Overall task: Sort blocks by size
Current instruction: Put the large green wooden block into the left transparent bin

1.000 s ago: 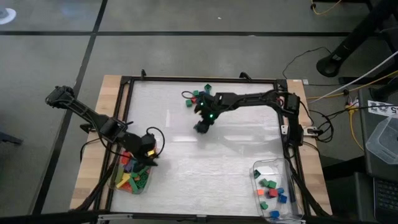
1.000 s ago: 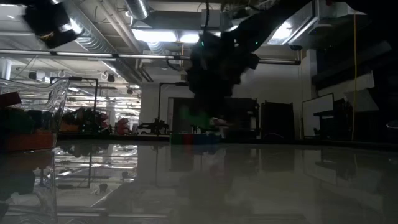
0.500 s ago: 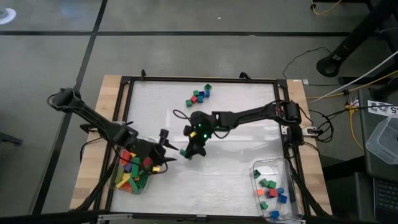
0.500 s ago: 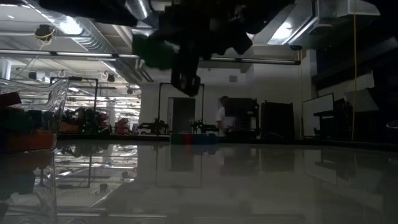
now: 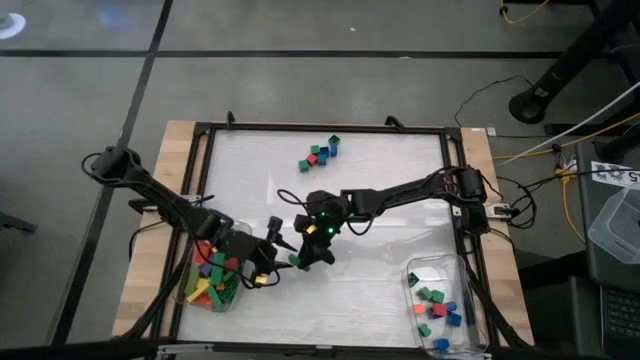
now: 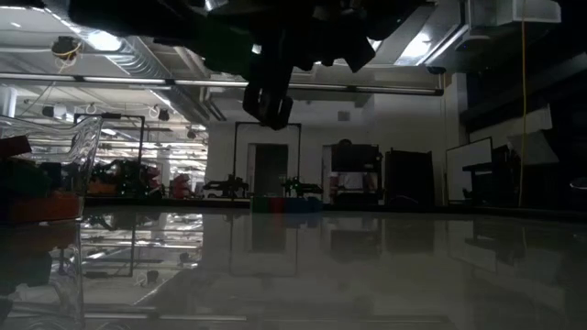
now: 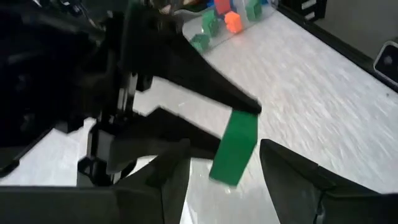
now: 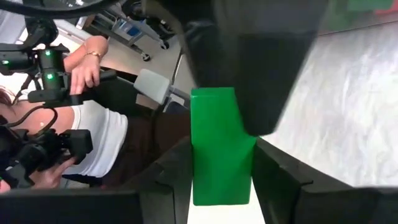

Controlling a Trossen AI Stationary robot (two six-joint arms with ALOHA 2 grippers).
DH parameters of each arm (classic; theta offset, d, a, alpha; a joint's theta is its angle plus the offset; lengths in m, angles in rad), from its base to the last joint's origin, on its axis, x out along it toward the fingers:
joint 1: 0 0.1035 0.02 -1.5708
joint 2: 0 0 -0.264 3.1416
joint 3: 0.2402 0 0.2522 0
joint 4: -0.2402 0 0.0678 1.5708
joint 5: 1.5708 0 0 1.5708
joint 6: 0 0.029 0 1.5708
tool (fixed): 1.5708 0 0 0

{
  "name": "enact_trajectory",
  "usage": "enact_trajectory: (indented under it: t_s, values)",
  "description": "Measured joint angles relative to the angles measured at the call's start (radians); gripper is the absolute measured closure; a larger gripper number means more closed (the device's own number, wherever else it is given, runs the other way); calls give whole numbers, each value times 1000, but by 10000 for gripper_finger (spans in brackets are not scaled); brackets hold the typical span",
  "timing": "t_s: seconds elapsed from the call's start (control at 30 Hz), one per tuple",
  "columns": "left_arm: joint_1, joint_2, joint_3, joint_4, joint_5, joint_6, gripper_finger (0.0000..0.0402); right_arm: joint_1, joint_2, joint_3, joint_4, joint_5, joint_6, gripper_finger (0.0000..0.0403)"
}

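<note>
We are looking straight down on the table (image 5: pixel 380 150), where the right gripper (image 5: pixel 303 259) is holding a green block (image 5: pixel 297 261) near the middle. The left gripper (image 5: pixel 270 262) is facing it, just beside, fingers parted. Loose blocks (image 5: pixel 320 153) are lying near the far edge.

In the low view both arms are dark shapes cut off by the top edge. The right end effector (image 8: pixel 224 155) covers the top of the green block (image 8: pixel 221 149). The person (image 8: pixel 93 134) is cropped at the left edge.
</note>
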Motion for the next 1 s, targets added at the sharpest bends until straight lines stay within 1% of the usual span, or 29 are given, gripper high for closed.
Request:
enact_trajectory:
  t_s: [0.13,0.2,0.33,0.47,0.6,0.7,0.87,1.0]
  values:
    - [10,0,0,30,2,10,247,-1,0,0,1,1,0,264]
    - [18,0,0,23,15,8,267,-2,0,0,7,3,0,262]
    - [43,0,0,10,82,11,314,-1,0,0,29,0,2,261]
    - [47,0,0,9,92,40,360,-2,0,0,41,-8,4,261]
    - [41,-11,0,-5,88,39,361,-1,0,0,44,0,2,261]
    - [41,-45,0,-43,101,11,361,-1,0,0,59,10,1,261]
    - [40,-139,-1,-167,119,-118,361,-3,-6,4,63,66,-4,261]
    - [25,-222,0,-270,134,-201,358,-5,-5,2,60,91,-4,261]
